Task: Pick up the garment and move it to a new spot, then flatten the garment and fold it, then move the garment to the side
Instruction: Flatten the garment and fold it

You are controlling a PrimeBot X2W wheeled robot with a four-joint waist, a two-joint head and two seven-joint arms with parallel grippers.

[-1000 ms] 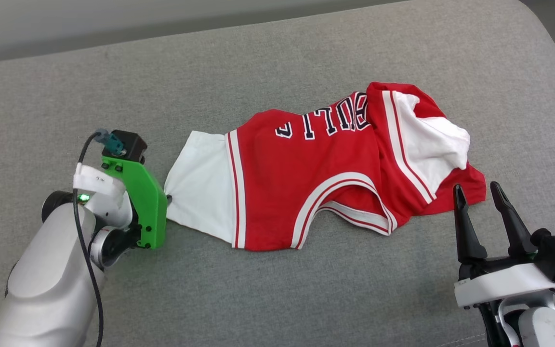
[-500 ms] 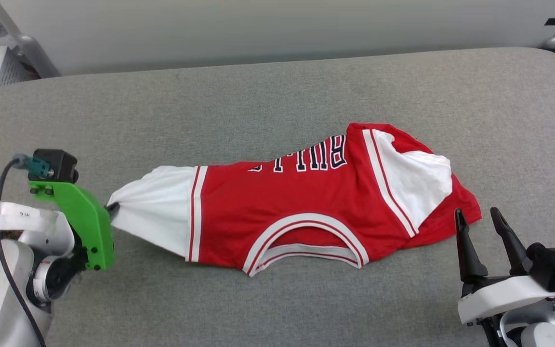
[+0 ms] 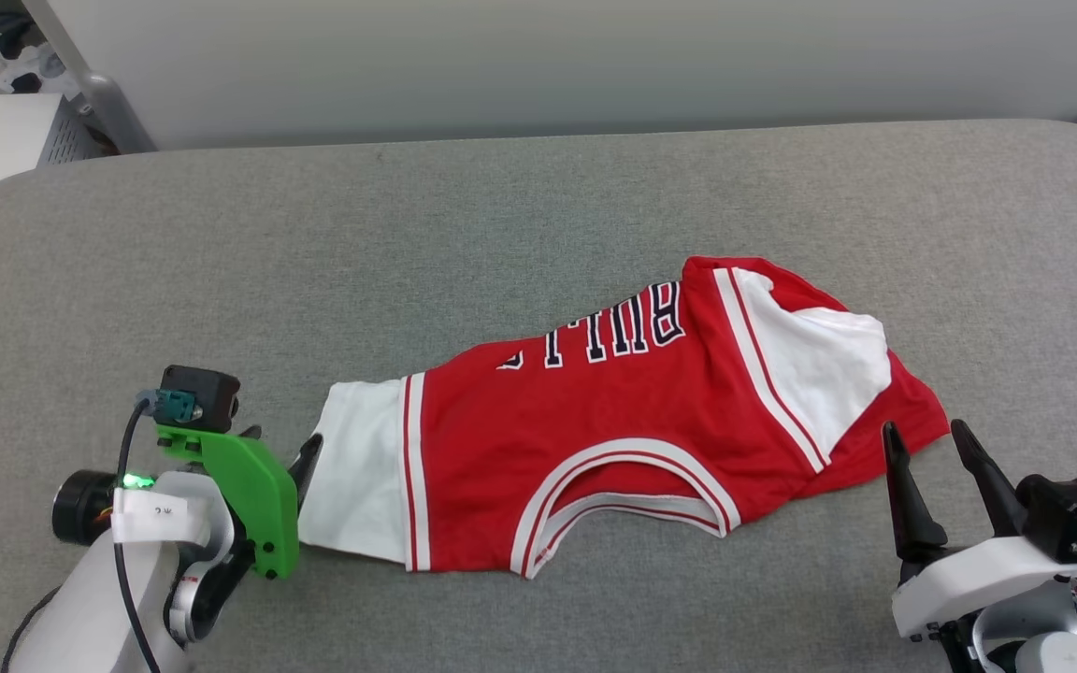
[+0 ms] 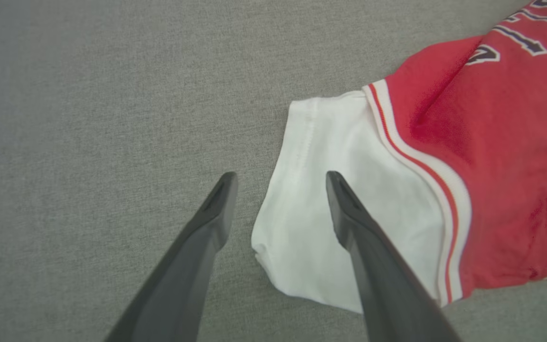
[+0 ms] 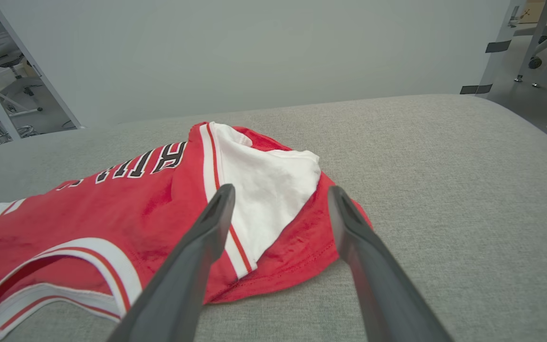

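Red, white-sleeved jersey T-shirt (image 3: 595, 421) is laid rumpled on grey padding (image 3: 538, 206). Left gripper (image 4: 280, 175) and right gripper (image 3: 925, 432) are held open, apparently empty.

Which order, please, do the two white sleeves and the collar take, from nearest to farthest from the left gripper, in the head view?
1. White sleeve, at left, right beside the left gripper.
2. Collar, lower middle.
3. Other white sleeve, far right.

Bare cushion (image 3: 538, 215) rings the garment (image 3: 613, 430); a wall (image 3: 538, 65) stands behind.
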